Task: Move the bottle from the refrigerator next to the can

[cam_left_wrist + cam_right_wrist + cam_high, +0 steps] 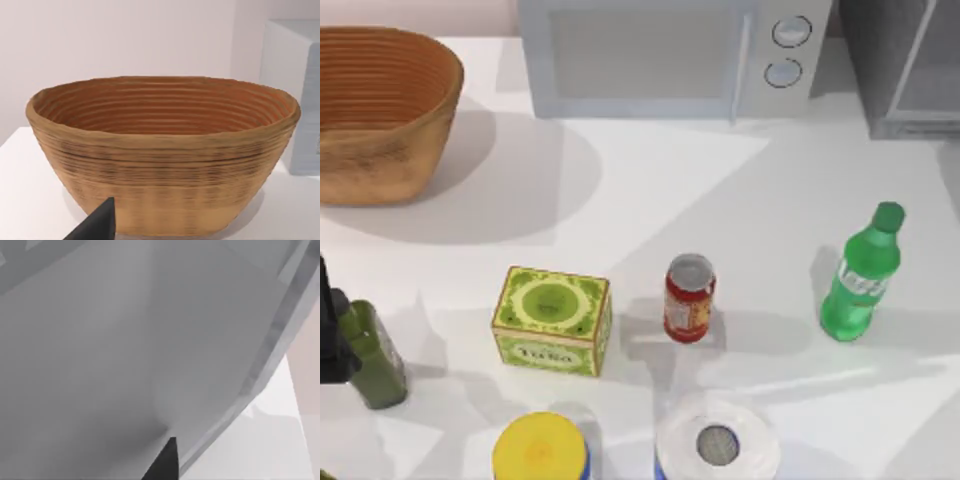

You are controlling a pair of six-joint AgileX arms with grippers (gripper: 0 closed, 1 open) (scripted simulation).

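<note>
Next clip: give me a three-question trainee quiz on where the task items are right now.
1. True or false: the bottle stands upright on the table.
2. Which is nearest the can? A) basket B) green tea box C) microwave
3. Fill in: the bottle stands to the can's ____ in the top view.

Key: 1 true; 2 B; 3 right

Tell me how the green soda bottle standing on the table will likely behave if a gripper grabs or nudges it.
The bottle is tall and narrow, so a push near its cap would probably tip it. Its round body suggests it would roll once down, perhaps toward the can. The translucent plastic looks smooth and thin, so it may flex or slip under a firm squeeze.
</note>
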